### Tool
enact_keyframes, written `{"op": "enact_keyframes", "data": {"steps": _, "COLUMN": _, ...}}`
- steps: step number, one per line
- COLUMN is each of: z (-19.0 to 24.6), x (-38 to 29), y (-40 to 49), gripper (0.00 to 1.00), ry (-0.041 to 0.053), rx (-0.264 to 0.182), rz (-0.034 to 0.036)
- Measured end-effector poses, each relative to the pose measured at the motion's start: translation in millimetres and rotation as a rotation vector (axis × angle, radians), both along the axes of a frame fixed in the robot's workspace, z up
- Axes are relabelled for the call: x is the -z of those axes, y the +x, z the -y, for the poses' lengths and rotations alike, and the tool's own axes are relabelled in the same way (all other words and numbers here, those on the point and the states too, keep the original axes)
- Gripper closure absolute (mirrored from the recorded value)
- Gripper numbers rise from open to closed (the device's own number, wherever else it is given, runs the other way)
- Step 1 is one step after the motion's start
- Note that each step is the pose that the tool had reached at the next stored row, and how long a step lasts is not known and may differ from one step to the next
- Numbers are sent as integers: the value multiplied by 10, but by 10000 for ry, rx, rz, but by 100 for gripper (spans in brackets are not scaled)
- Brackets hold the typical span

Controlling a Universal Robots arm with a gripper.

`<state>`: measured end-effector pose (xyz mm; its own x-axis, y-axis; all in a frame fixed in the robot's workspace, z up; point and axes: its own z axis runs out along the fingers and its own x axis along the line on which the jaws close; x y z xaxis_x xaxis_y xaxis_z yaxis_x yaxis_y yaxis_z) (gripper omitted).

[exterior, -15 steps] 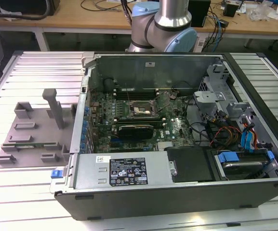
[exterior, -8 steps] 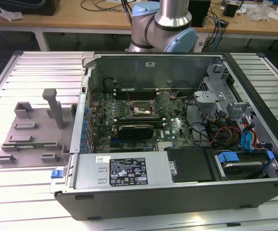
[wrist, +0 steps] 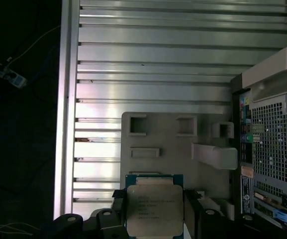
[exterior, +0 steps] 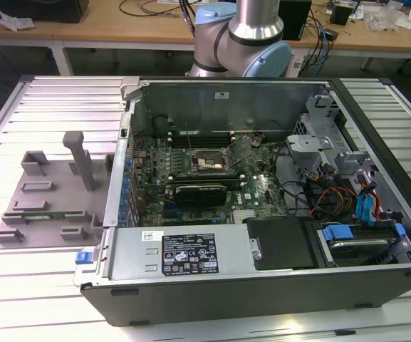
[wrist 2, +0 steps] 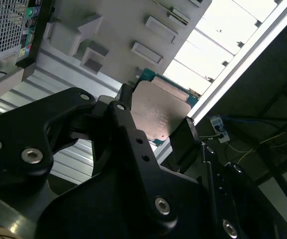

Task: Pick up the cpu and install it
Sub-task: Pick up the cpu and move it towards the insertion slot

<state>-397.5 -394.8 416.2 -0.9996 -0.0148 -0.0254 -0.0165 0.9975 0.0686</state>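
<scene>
The cpu (wrist: 154, 209) is a small flat square chip with a shiny silver-grey top plate on a green edge. My gripper (wrist: 155, 216) is shut on it, with a black finger (wrist: 117, 219) against each side. In the second wrist view the cpu (wrist 2: 160, 112) sits between the same black fingers (wrist 2: 126, 107), held in the air above the grey fixture tray (wrist 2: 118, 30). In the exterior view the dark square socket (exterior: 209, 165) lies open on the green motherboard (exterior: 258, 189) inside the computer case (exterior: 262, 285).
The grey fixture tray (exterior: 41, 192) with raised blocks lies on the slatted aluminium table (exterior: 34, 100), at the exterior view's left of the case. A long black expansion card (exterior: 201, 191) sits beside the socket. Cables and drive bays (exterior: 362, 206) crowd the case's other end. The arm's base (exterior: 241, 35) stands behind the case.
</scene>
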Motion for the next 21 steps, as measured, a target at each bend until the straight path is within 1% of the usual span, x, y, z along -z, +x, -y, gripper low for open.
{"op": "enact_keyframes", "data": {"steps": 4, "z": 0, "x": -5, "y": 1, "gripper": 45, "ry": -2, "rx": 0, "rz": -3}}
{"op": "enact_keyframes", "data": {"steps": 8, "z": 0, "x": -5, "y": 31, "gripper": 45, "ry": -1, "rx": 0, "rz": -1}}
{"op": "enact_keyframes", "data": {"steps": 16, "z": 0, "x": -5, "y": 139, "gripper": 45, "ry": -2, "rx": 0, "rz": -2}}
{"op": "enact_keyframes", "data": {"steps": 19, "z": 0, "x": -4, "y": 203, "gripper": 45, "ry": 0, "rx": 0, "rz": -2}}
{"op": "enact_keyframes", "data": {"steps": 21, "z": 0, "x": -5, "y": 221, "gripper": 45, "ry": -1, "rx": 0, "rz": -2}}
